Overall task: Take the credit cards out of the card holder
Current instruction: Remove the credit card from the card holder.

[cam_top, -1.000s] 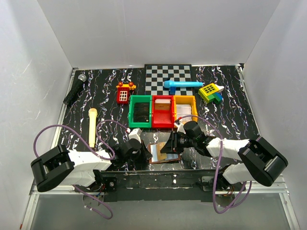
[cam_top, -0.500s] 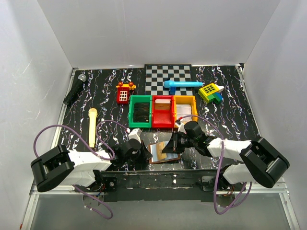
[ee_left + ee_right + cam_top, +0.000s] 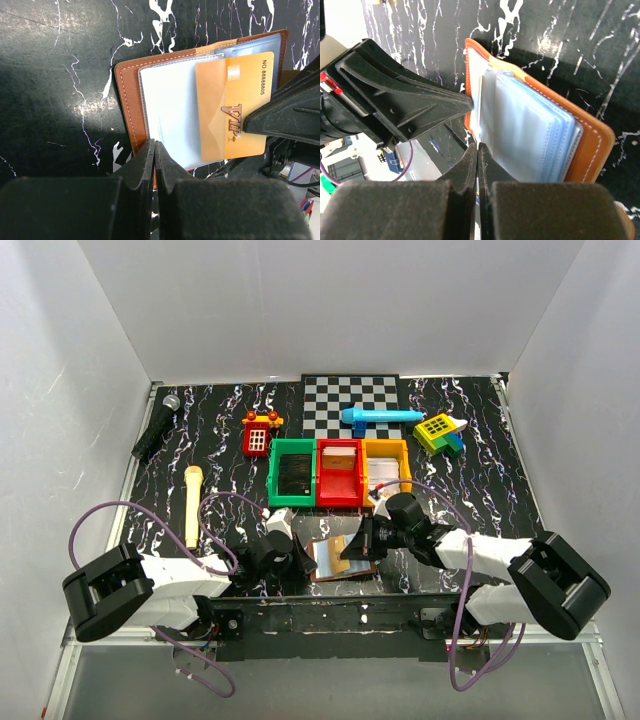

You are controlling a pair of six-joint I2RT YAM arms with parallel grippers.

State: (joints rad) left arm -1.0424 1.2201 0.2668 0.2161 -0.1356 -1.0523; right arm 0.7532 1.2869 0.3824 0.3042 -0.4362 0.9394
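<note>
- A black microphone (image 3: pixel 157 427) lies at the far left edge of the dark marbled desk (image 3: pixel 470 500). A pale yellow cylinder (image 3: pixel 192 505) lies nearer, lengthwise.
- A red toy telephone (image 3: pixel 258 435) stands behind the green bin (image 3: pixel 291 473).
- The left end effector (image 3: pixel 154 145) sits low at the near edge of the desk, at the left side of the card holder (image 3: pixel 127 100). Its jaws are pressed together, with the left edge of the brown cover at the tips.
- The card holder lies open on the desk near the arm bases, in front of the green and red bins and between the two end effectors. The brown cover is underneath and the clear blue-grey sleeves are fanned on top.
- A gold card (image 3: pixel 240 90) marked VIP sticks partway out of a sleeve, toward the right end effector.
- The red bin (image 3: pixel 340 473) stands in the middle of the row of three, in front of a checkerboard (image 3: pixel 350 400).
- The right end effector (image 3: pixel 477 147) reaches in from the right with its jaws drawn fully together. In the left wrist view one black finger covers the outer end of the gold card, so it appears to pinch that card.
- The yellow bin (image 3: pixel 386 465) ends the row, with white sheets inside.
- A blue pen-shaped toy (image 3: pixel 378 417) lies across the checkerboard's right edge.
- A yellow and green block toy (image 3: pixel 437 430) sits furthest right.
</note>
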